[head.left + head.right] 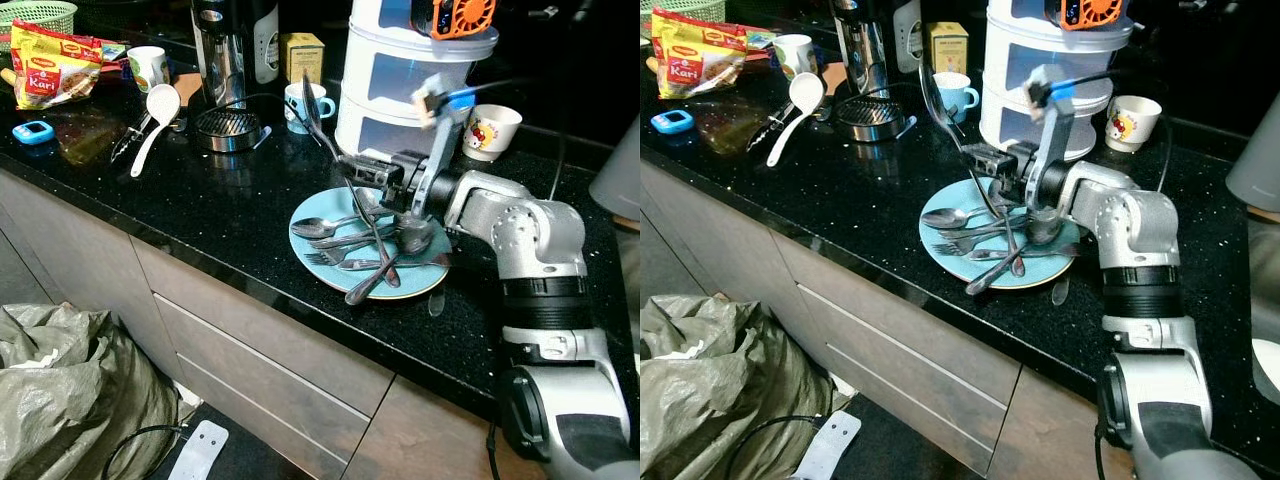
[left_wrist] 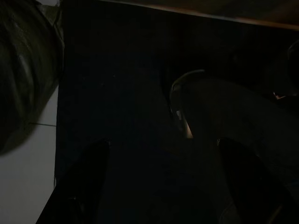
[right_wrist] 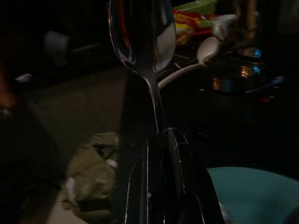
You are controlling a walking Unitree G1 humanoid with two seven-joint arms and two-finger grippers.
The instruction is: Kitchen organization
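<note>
Right gripper [image 1: 352, 172] is clamped on the handle of a long steel spoon [image 1: 312, 102], which stands tilted with its polished bowl raised above the fingers and its handle end slanting down toward the cutlery. Directly beneath the gripper sits a round pale-blue plate [image 1: 318, 261] on the speckled black counter [image 1: 200, 210], bearing a loose heap of forks and spoons [image 1: 345, 240], all thin, shiny metal. Sorting looks barely begun: one spoon is lifted and the heap remains. Well beyond the gripper lie a white ladle [image 1: 155, 115], mugs and a snack packet [image 1: 50, 65]. Left gripper [image 2: 163, 186] hangs in deep shade; its fingers seem spread apart, though darkness blurs them.
</note>
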